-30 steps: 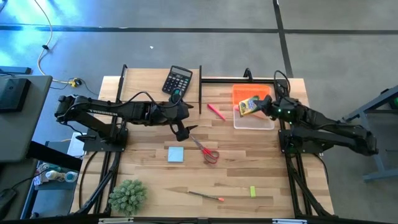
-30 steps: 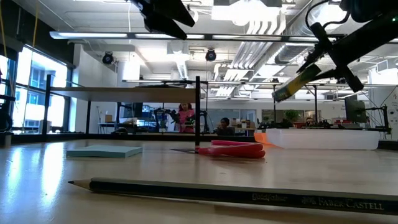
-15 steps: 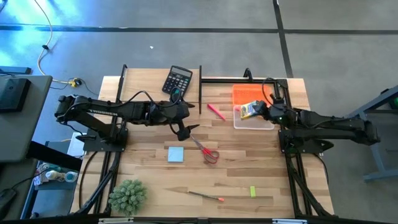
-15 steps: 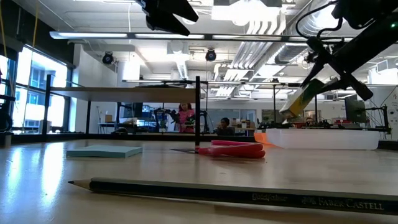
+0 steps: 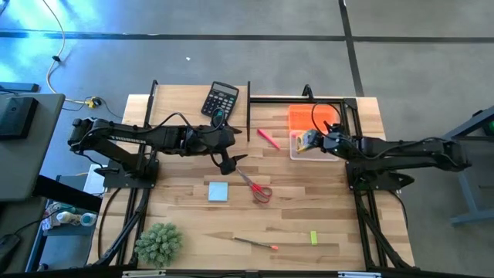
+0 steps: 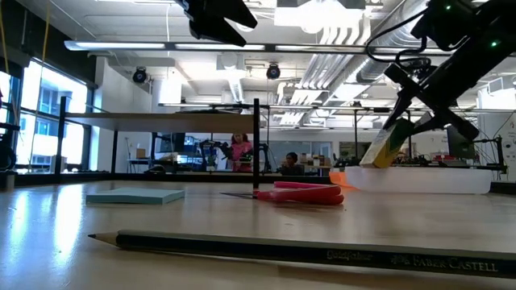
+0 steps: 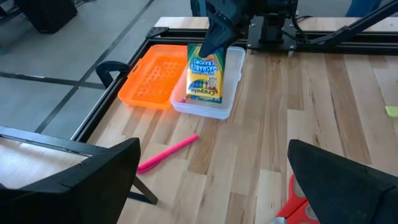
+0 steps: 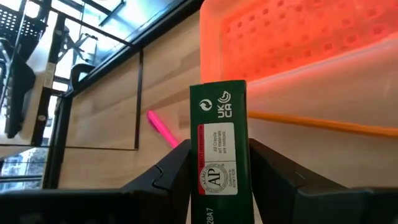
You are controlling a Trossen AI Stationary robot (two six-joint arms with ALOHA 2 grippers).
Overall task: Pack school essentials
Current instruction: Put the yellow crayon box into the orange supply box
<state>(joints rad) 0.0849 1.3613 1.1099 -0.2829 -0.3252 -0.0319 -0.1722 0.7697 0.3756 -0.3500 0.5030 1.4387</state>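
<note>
My right gripper (image 5: 322, 141) is shut on the yellow crayon box (image 5: 309, 139) over the clear bin (image 5: 328, 154) at the table's far right. The box also shows in the left wrist view (image 7: 205, 78) and the low view (image 6: 387, 145). My left gripper (image 5: 226, 161) hangs open and empty above the table's middle, just far-left of the red-handled scissors (image 5: 258, 187). The pale blue note pad (image 5: 218, 191), pink-red marker (image 5: 268, 137), pencil (image 5: 255, 243) and lime-green eraser (image 5: 313, 238) lie flat on the table. My right gripper pinches the crayon box near its upper end (image 7: 214, 50) between its two fingers (image 8: 171, 180), one on each broad face, the narrow green side (image 8: 219, 155) facing the wrist. The fingers slant down from the table's right. The box hangs steeply tilted, its lower end (image 6: 377, 158) at the bin; whether it touches, I cannot tell.
An orange basket (image 5: 305, 116) lies against the bin's far side. An orange pencil (image 8: 311, 122) lies in the bin. A black calculator (image 5: 221, 99) sits at the far edge and a spiky green plant (image 5: 159, 243) at the near left corner. A black frame rail (image 5: 248, 104) stands far-centre.
My right gripper has gone toward the table's near edge and down with the crayon box. The box has tipped from a shallow slant to a steep one, its lower end dropping to the bin's rim height.
</note>
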